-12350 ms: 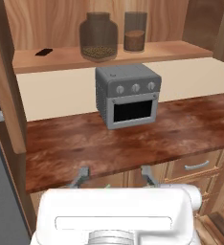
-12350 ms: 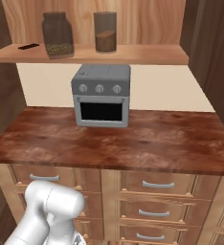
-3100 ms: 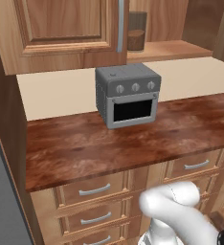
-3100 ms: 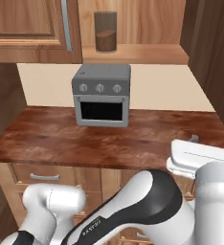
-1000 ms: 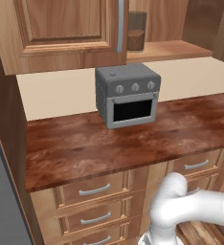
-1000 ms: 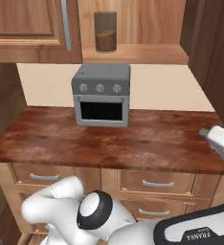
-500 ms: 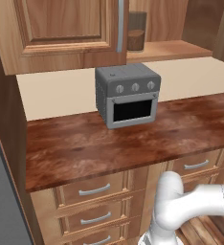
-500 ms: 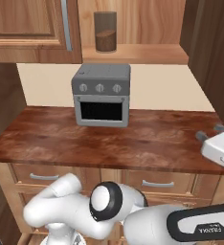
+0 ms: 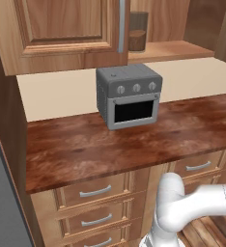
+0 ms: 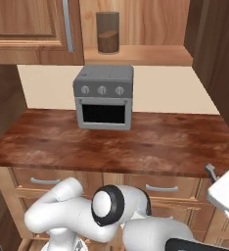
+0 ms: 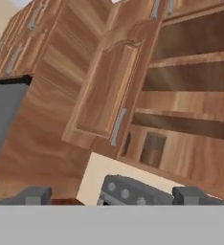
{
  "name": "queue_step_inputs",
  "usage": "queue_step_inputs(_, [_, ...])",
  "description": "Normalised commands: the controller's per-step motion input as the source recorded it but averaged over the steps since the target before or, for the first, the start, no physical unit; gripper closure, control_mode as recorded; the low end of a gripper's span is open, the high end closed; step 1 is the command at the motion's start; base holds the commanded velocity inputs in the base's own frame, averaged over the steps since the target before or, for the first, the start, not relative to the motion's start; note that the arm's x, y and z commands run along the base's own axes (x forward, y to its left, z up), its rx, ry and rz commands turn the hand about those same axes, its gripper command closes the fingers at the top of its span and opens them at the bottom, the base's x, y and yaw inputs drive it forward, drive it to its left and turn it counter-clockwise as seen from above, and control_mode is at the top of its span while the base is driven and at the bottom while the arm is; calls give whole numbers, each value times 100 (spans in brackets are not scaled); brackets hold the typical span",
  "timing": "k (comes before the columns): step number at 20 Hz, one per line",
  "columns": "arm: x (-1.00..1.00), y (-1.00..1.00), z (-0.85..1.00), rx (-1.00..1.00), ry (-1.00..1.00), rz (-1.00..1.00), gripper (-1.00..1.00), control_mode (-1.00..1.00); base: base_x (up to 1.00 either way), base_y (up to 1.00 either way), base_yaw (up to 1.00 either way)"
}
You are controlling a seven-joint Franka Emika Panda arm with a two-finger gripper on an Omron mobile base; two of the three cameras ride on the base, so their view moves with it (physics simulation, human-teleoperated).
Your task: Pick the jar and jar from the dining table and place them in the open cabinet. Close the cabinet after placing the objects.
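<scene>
Slim glass jar (image 9: 138,32) w/ brown powder on cabinet (image 9: 66,34) shelf, boxy grey oven (image 9: 129,95) below, hand (image 11: 111,195) open, empty.

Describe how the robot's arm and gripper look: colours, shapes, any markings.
The arm is glossy white, made of rounded tubular links with a dark ring-shaped joint around a white cap. White lettering sits on a dark band at the right base view's bottom edge. The gripper has two small, blocky grey finger tips.
</scene>
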Motion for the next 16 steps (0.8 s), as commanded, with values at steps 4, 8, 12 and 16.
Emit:
queue_step_inputs(4, [23,-100,-22,-4,5,-61,-100,-100,0,0,0])
queue_step_inputs(8, [34,-100,0,21,21,-43,-100,-100,0,0,0])
queue_step_inputs(12, [65,-85,0,7,3,-17,-100,-100,0,0,0])
queue_step_inputs(16, [68,-76,1,9,-6,0,-100,-100,0,0,0])
